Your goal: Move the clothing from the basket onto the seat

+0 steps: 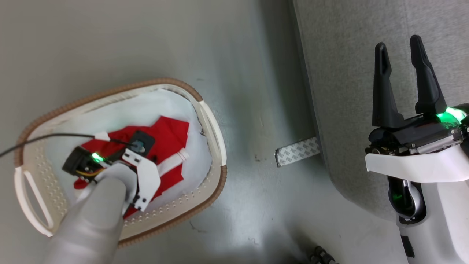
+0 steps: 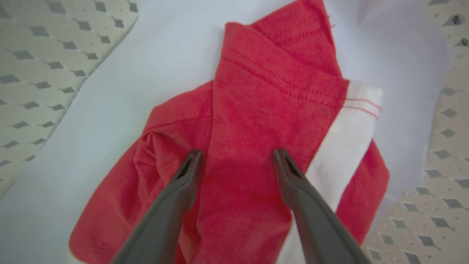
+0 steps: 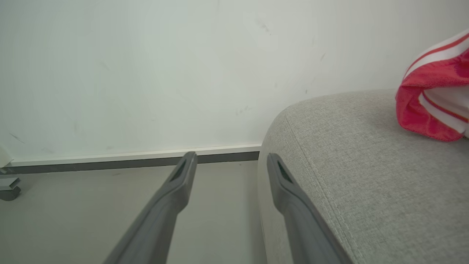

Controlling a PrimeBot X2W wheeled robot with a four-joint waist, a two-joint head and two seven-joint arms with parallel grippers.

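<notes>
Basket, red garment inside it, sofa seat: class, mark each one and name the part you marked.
basket [image 1: 168,80], head view, on its brown rim band.
red garment [image 2: 256,121], left wrist view, on the folded red panel.
sofa seat [image 3: 366,165], right wrist view, on its grey top surface.

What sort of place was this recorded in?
Likely an indoor living-room-style test space, not certainly a home: a grey upholstered seat against a bare pale wall, and a laundry basket of red clothing standing on a smooth grey floor.
</notes>
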